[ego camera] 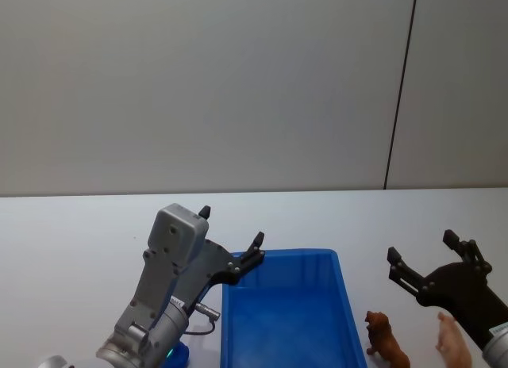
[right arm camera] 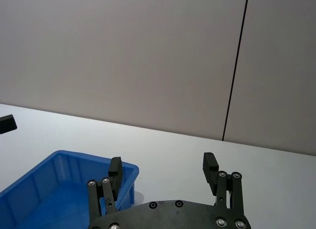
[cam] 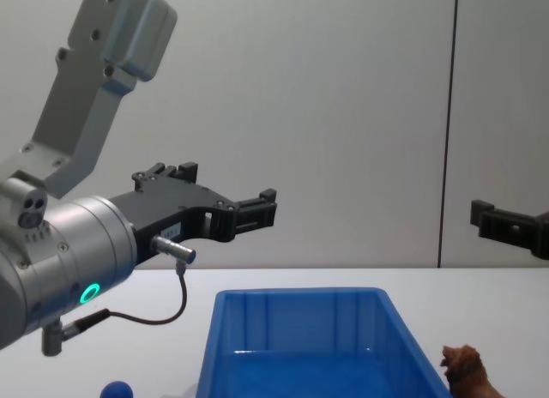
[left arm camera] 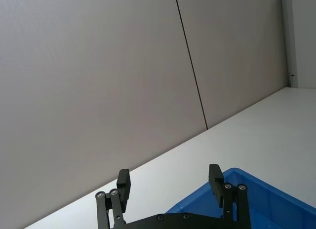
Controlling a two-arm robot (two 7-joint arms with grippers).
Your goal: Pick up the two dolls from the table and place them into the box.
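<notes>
Box: a bright blue bin [ego camera: 298, 254] stands open side up on the white counter [ego camera: 71, 241], and its ribbed inner walls show in the chest view.
Left gripper: it [ego camera: 232, 226] is raised over the box's far left corner, above the rim and not touching it. The jaws are spread wide with nothing between them, and the left wrist view [left arm camera: 169, 174] shows the same.
Right gripper: it [ego camera: 421, 246] is held in the air to the right of the box, apart from its rim. The jaws are wide and hold nothing.
Reddish-brown doll: it [ego camera: 386, 340] stands on the counter just beside the box's right wall, toward the box's near end.
Pale pink doll: it [ego camera: 452, 340] is on the counter to the right of the box, farther out than the brown one and close under the right gripper's body.
Blue rounded doll: it [cam: 116, 390] is on the counter left of the box's near corner, beneath the left arm.
Wall: a plain grey wall [ego camera: 198, 82] stands behind the box, with one thin dark upright seam.
</notes>
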